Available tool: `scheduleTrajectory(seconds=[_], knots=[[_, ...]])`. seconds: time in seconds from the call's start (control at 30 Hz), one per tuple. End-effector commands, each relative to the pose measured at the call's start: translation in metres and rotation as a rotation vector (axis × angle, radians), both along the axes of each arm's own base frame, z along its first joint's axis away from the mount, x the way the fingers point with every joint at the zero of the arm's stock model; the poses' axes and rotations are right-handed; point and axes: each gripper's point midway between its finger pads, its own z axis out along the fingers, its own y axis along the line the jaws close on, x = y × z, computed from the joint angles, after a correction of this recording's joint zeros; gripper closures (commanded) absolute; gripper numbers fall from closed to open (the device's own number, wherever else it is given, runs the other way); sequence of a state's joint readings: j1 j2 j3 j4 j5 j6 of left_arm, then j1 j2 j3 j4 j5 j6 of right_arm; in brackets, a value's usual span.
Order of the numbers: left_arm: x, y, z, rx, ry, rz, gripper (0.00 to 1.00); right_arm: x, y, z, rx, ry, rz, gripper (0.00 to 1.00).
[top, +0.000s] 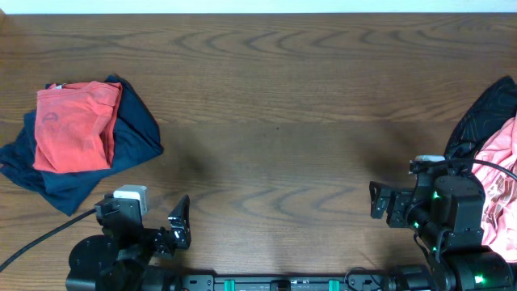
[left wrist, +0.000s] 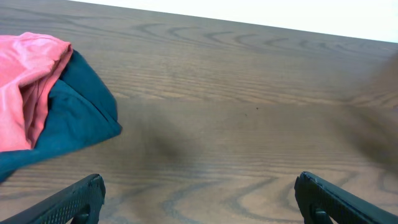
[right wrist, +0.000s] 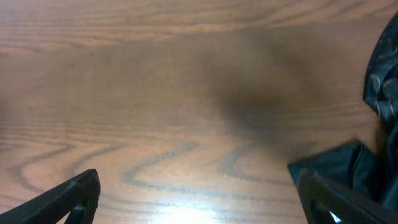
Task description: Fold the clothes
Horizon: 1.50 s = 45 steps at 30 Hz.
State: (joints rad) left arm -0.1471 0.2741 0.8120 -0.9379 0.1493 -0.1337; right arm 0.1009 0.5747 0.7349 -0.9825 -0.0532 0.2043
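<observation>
Table (top: 275, 97) of brown wood fills all three views, bare across its middle. Clothes lie in two lots at opposite ends.

At the left of the overhead frame a navy garment (top: 133, 133) is spread loosely, and an orange shirt (top: 74, 129) rests on it as a neat rectangle, long axis running top to bottom. At the right edge a black garment (top: 489, 109) and a pink garment (top: 501, 153) are heaped together in a strip that runs up and down the edge and out of frame.

The left gripper (left wrist: 199, 182) sits at the lower left, jaws spread wide and holding nothing. The left pile lies up and to the left of it, near but apart. The right gripper (right wrist: 198, 177) sits at the lower right, jaws equally wide and empty. The heap lies just to its right, with fabric reaching in beside the arm.

The heap looks unfolded, so it is probably the next work, and the right arm is much the nearer.

Only the overhead shows the pink cloth and both lots at once. The right wrist view catches just black folds at its right edge and lower right corner, past the right finger. The left wrist view shows orange over navy at its left edge, nothing between the fingers.
</observation>
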Motion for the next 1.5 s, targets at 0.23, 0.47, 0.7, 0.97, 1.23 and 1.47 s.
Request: scheduleTrajectory(seconds=[0.23, 0.47, 0.7, 0.97, 1.23, 1.47], knots=[[0.001, 0.002, -0.003, 0.003, 0.005, 0.013, 0.02, -0.003, -0.001, -0.005, -0.003, 0.019, -0.008, 0.01], [0.001, 0.002, -0.003, 0.004, 0.005, 0.013, 0.02, -0.005, -0.001, -0.002, -0.001, -0.001, -0.008, 0.01], [0.001, 0.002, -0.003, 0.004, 0.005, 0.013, 0.02, -0.009, -0.004, 0.013, -0.037, -0.113, 0.013, 0.01], [0.001, 0.002, -0.003, 0.004, 0.005, 0.013, 0.02, 0.001, -0.001, 0.017, -0.084, -0.409, 0.077, 0.01], [0.001, 0.002, -0.003, 0.003, 0.005, 0.013, 0.02, 0.028, 0.001, 0.015, -0.065, -0.692, 0.058, 0.01], [0.001, 0.002, -0.003, 0.003, 0.005, 0.013, 0.02, 0.047, 0.002, 0.016, -0.133, -0.888, 0.070, 0.01]])
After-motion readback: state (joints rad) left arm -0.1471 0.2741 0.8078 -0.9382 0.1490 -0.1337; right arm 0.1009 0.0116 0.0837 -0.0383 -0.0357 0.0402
